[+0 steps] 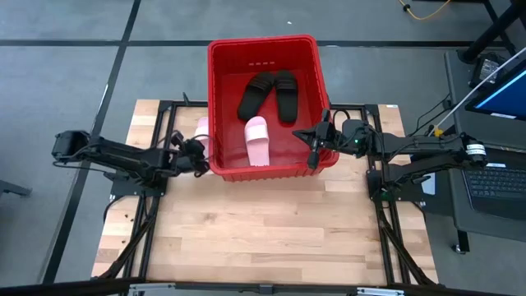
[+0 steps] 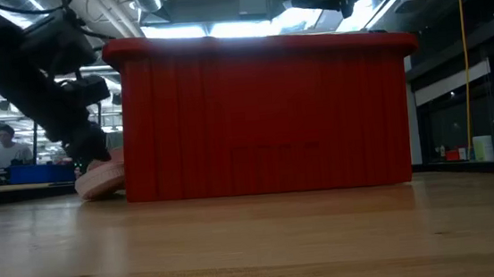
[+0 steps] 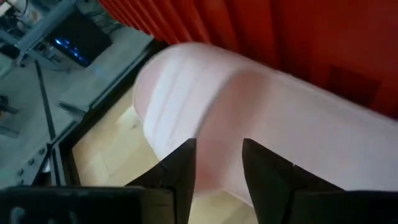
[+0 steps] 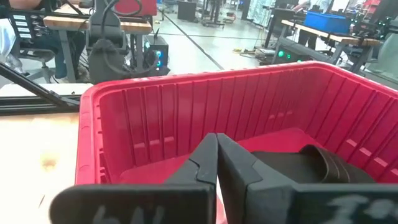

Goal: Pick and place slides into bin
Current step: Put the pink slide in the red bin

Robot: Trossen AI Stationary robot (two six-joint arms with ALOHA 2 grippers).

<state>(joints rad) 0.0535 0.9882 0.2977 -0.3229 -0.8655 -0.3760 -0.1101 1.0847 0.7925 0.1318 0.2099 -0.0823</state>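
The red bin stands at the far middle of the table. Inside it lie two black slides and one pink slide. A second pink slide lies outside on the table, tilted against the bin's left wall. My left gripper is open right at this slide, its fingertips pointing at the slide's pale surface. My right gripper is shut on nothing above the bin's near right corner. My left gripper stands slanting down at the outer pink slide from the table's left side. Its two fingertips show in front of the slide's rounded surface. I cannot tell whether they touch it.
The bin's tall red wall rises directly behind the outer slide. Bare wooden tabletop stretches across the near half. Dark frame rails run along both table sides. A laptop sits off the right edge. A person shows in the room, far left.
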